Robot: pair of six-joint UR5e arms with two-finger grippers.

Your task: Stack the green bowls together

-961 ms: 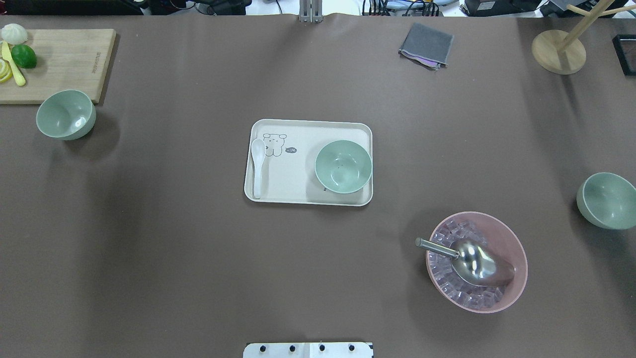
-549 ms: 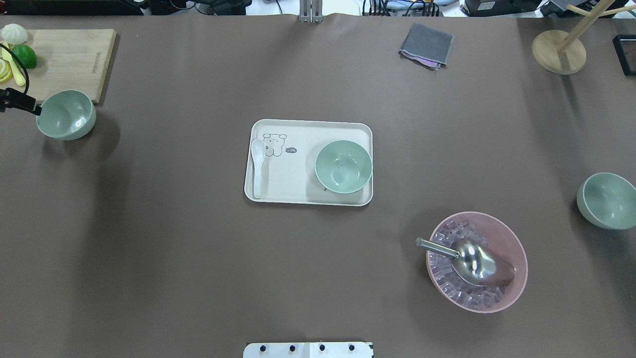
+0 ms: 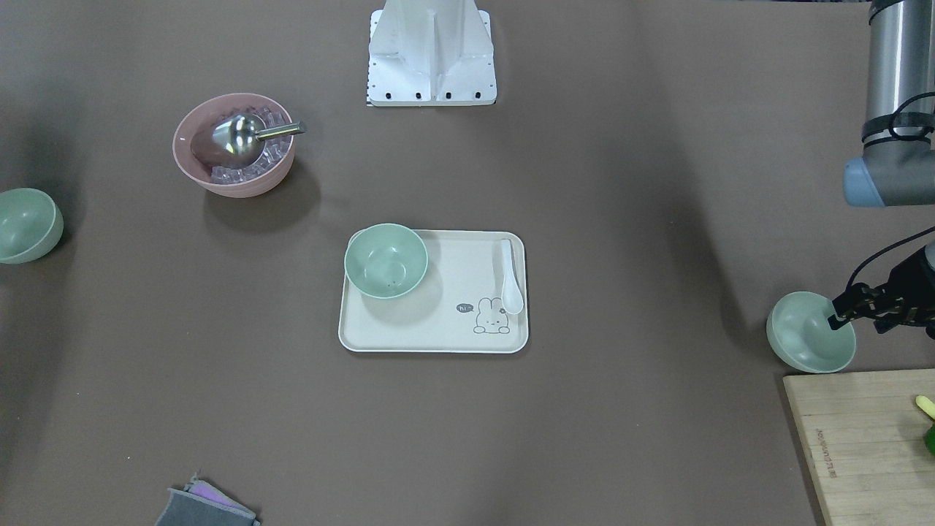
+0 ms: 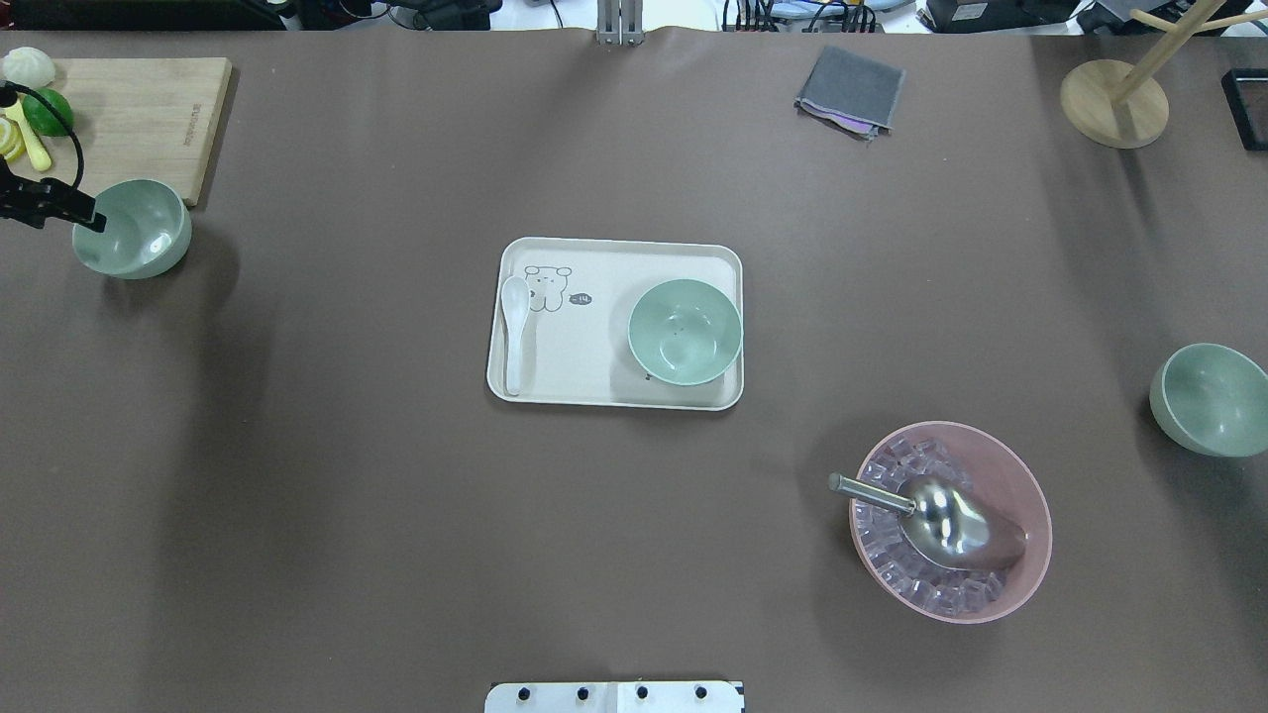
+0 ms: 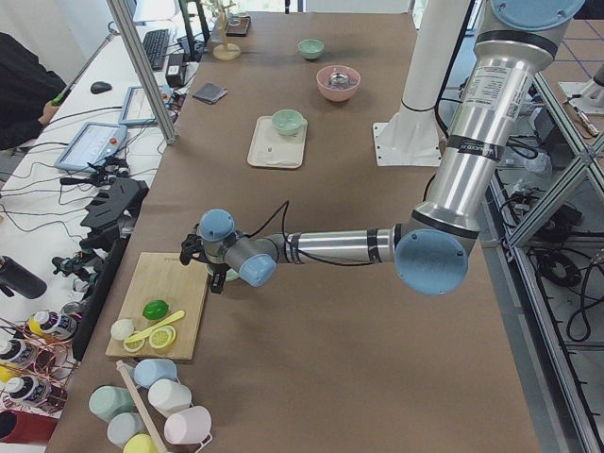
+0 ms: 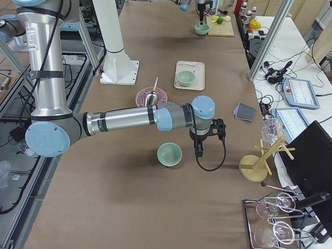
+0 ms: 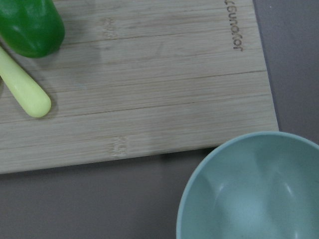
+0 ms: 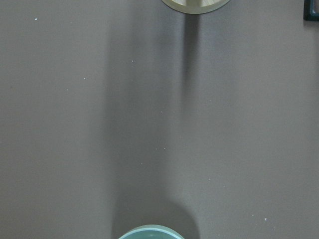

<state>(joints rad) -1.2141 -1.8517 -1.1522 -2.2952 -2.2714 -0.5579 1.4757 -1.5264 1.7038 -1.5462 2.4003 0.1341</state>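
A brown counter [image 4: 396,515] holds three green bowls. The left hand [image 4: 92,219] is at the first bowl's [image 4: 144,236] rim. The second bowl [image 4: 685,332] is far off on a tray [image 4: 594,255]. The third bowl [image 4: 1211,399] sits beside the right hand [image 6: 197,153]. I cannot tell if either hand is open. The bowls look light, hard and slippery, so pinch the rim.

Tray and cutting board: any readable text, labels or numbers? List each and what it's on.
"hi~": small, in the dark speech bubble by the bunny drawing on the tray.
Cutting board: engraved brand, turned sideways and cut off by the frame; not reliably readable.
No numbers legible.
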